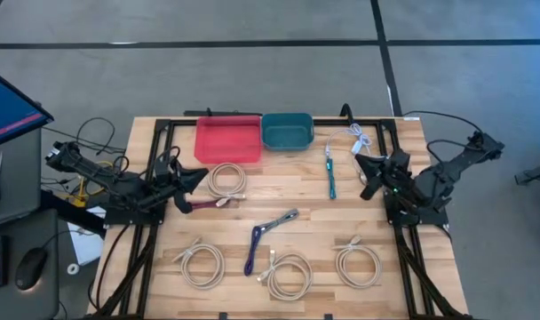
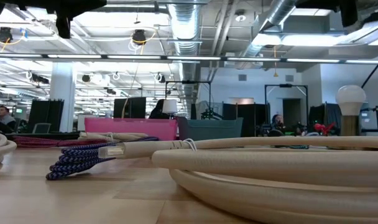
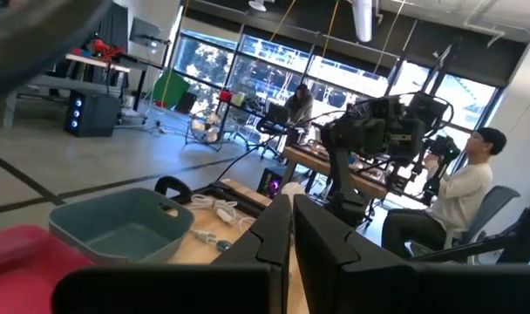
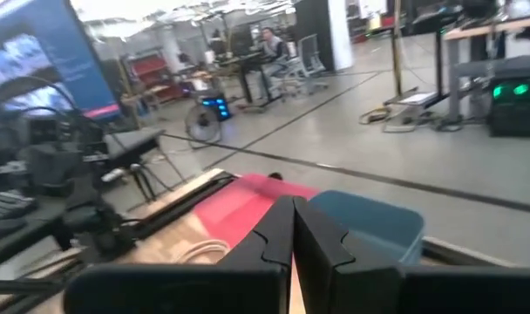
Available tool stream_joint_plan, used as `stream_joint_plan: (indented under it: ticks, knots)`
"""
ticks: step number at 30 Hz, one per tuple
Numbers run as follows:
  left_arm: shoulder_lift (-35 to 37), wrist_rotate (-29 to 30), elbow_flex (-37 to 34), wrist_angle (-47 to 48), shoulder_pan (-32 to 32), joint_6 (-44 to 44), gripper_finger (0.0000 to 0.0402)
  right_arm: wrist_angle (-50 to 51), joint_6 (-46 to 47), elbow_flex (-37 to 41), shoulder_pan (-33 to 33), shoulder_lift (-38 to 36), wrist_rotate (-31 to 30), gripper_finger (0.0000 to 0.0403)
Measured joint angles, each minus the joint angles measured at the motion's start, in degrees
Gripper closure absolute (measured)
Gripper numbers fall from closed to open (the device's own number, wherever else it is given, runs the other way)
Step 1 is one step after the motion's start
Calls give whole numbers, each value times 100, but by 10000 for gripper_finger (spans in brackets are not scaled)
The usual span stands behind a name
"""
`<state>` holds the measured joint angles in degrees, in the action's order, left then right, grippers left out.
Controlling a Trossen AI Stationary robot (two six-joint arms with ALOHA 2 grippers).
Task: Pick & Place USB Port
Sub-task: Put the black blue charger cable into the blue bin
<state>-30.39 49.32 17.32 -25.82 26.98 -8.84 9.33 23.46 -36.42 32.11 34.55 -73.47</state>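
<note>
The left gripper (image 1: pixel 197 178) waits with its fingers closed on nothing at the table's left edge, just beside a coiled beige cable (image 1: pixel 226 180) that lies below the red tray (image 1: pixel 227 140). More coils lie along the near edge, with a purple braided cable (image 1: pixel 266 236) mid-table. These cables look light and floppy, so I judge the stiff plug end the best hold; the right gripper (image 1: pixel 369 174), likewise closed and empty, is moving in the air near the green cable (image 1: pixel 330 173).
</note>
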Motion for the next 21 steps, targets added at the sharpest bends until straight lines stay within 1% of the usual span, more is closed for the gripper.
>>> stream_joint_plan:
  ticks: [1, 3, 7, 10, 12, 14, 18, 21]
  knots:
    - [0, 0, 0, -2, 0, 0, 385, 256, 179, -102, -87, 45, 37, 403]
    - [-2, 0, 0, -2, 0, 0, 385, 991, 736, -295, -306, 93, 389, 403]
    - [0, 0, 0, -13, 0, 0, 385, 2889, 2463, -598, -964, 241, 1662, 403]
    - [0, 0, 0, -13, 0, 0, 385, 3892, 3344, -636, -1490, 446, 2601, 403]
    - [0, 0, 0, -13, 0, 0, 385, 4146, 3551, -634, -1796, 660, 3105, 403]
    - [0, 0, 0, -13, 0, 0, 385, 4150, 3569, -634, -2072, 904, 3409, 403]
    - [0, 0, 0, -14, 0, 0, 385, 3780, 3464, -636, -2532, 1391, 3756, 403]
    - [0, 0, 0, -15, 0, -1, 385, 3562, 3122, -636, -2766, 1714, 3900, 403]
